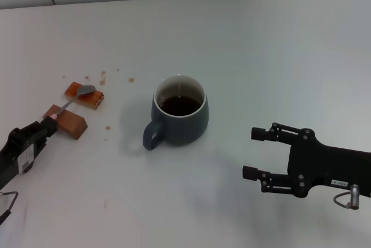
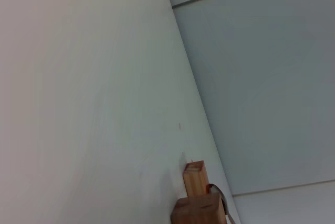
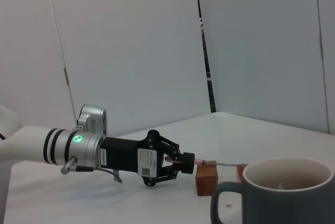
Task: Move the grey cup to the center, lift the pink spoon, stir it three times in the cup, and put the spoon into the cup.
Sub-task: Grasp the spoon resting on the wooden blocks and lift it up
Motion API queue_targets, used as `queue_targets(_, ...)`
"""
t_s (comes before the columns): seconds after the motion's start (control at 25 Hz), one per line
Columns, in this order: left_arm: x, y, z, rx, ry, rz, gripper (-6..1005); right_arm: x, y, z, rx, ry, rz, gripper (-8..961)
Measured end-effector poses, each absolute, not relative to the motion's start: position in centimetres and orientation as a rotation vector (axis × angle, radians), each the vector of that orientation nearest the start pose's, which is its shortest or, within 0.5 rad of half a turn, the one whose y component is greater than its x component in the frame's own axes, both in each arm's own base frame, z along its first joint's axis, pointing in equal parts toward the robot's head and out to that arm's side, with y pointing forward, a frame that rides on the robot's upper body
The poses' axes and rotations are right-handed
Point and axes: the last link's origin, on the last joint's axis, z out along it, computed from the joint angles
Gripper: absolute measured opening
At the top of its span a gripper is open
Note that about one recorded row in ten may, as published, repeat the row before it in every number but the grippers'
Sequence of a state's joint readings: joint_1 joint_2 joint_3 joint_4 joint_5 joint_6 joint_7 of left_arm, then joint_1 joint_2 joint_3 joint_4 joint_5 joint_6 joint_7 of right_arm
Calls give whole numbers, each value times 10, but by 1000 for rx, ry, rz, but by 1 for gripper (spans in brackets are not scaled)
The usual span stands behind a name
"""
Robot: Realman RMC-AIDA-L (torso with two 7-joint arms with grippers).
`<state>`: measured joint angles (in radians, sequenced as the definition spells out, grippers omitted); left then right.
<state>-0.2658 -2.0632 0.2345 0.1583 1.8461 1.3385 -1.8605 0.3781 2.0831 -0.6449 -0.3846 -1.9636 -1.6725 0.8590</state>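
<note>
Left gripper (image 1: pixel 51 121) low at the table's (image 1: pixel 278 57) left side, arm reaching in from the lower left, near level with the surface. Its fingers are closed on the pink handle end of the spoon (image 1: pixel 76 97). In the right wrist view the same gripper (image 3: pixel 189 161) shows side-on, arm horizontal, fingertips pinched on the spoon (image 3: pixel 220 164) handle just above a block.

Spoon lies across two brown blocks: bowl over the far block (image 1: pixel 84 95), stem running back toward the near block (image 1: pixel 65 120) and the gripper. Crumbs (image 1: pixel 103 77) scattered near the blocks.

Cup (image 1: pixel 180 117) stands upright near the table's centre, handle pointing toward the robot and slightly left, dark liquid inside. Cup well apart from spoon and blocks, to their right.

Right gripper (image 1: pixel 262 153) hovers at the lower right, fingers spread apart and pointing left toward the cup, holding nothing, clear of the cup.

Left wrist view shows only table surface, wall and the two blocks (image 2: pixel 198 203) at the frame edge, with a bit of spoon (image 2: pixel 222 200) beside them.
</note>
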Motion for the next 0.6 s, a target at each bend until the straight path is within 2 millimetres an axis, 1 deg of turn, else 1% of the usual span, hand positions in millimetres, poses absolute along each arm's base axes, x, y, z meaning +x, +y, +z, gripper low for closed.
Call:
queue_targets(0.16,-379,239,-24,1830,2533,1635,194,299,246,-38,-2720,380,890,795)
queue_targets(0.28,-378,239,-24,1841,2528,1635,149,299,245,-38,-2721,380,892,795)
queue_targets(0.36,-378,239,-24,1841,2528,1635,143,299,245,-38,-2722,381,895,795)
queue_targets(0.6,-368,239,-17,1941,2384,1677,133,300,242,-38,-2722,387,903,795)
